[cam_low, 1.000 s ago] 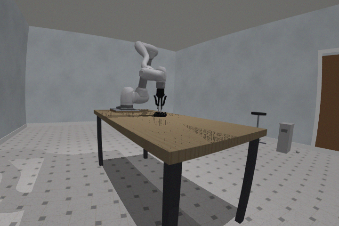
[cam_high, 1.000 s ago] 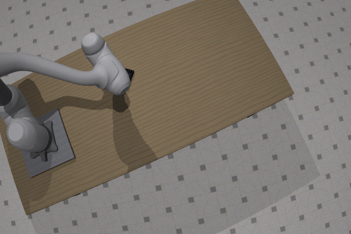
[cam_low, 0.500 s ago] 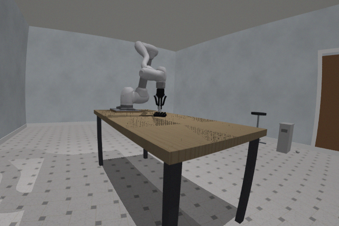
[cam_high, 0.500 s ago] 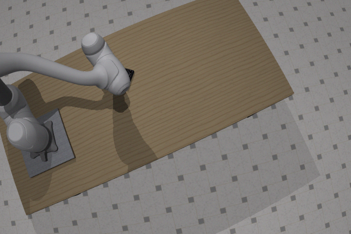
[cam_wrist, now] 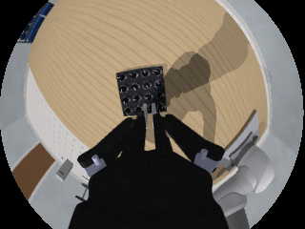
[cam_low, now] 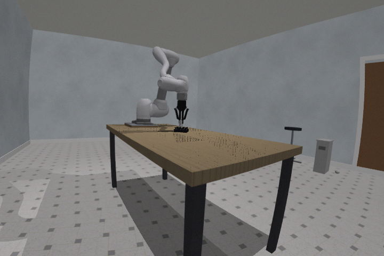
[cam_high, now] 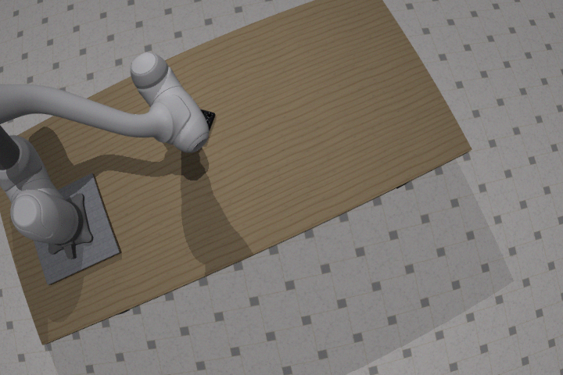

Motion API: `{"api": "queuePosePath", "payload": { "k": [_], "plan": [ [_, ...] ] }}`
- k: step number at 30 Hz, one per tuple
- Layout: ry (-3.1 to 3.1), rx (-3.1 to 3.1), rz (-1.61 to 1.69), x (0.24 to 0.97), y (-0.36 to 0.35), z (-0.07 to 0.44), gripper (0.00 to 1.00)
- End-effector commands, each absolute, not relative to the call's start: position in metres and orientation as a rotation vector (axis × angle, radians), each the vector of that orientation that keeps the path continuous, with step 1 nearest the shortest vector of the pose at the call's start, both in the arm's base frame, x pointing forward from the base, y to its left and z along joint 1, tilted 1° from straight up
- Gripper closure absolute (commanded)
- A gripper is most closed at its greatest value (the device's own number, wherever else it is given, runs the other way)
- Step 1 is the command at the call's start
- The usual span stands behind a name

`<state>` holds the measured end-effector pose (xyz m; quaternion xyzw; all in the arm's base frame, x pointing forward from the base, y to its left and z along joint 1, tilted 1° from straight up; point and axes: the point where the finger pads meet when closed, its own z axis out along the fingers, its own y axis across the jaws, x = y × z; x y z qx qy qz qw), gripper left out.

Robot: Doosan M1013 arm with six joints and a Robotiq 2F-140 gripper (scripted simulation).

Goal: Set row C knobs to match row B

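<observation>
The table (cam_high: 326, 132) (cam_low: 216, 153) (cam_wrist: 81, 62) carries the arm (cam_high: 178, 108) (cam_low: 173, 85) (cam_wrist: 243, 180), which reaches out from its base plate (cam_high: 107, 247) (cam_low: 129, 124) and bends down over the box. The gripper (cam_low: 181, 126) (cam_wrist: 149, 109) points down with its fingers nearly together, a narrow gap between the tips; whether a knob is caught there, I cannot tell. Under the tips, the black box (cam_high: 209, 118) (cam_low: 181, 130) (cam_wrist: 141, 93) sits upright on the table, the fingers over the edge row of its small knobs.
</observation>
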<state>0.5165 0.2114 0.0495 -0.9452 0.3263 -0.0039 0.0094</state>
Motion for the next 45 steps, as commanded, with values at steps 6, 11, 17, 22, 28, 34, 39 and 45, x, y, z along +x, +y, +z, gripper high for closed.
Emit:
{"api": "queuePosePath", "payload": {
  "k": [6,11,17,22,28,34,39,45],
  "plan": [
    [1.019,-2.952,-0.012,0.5165,0.2114,0.0496,0.95],
    [1.019,-2.952,-0.012,0.5165,0.2114,0.0496,0.95],
    [1.017,-2.952,-0.012,0.5165,0.2114,0.0496,0.95],
    [1.005,-2.957,-0.012,0.5165,0.2114,0.0496,0.95],
    [0.966,-2.970,-0.013,0.5165,0.2114,0.0496,0.95],
    [0.921,-2.984,-0.013,0.5165,0.2114,0.0496,0.95],
    [0.841,-3.008,-0.014,0.5165,0.2114,0.0496,0.95],
    [0.708,-3.042,-0.015,0.5165,0.2114,0.0496,0.95]
  ]
}}
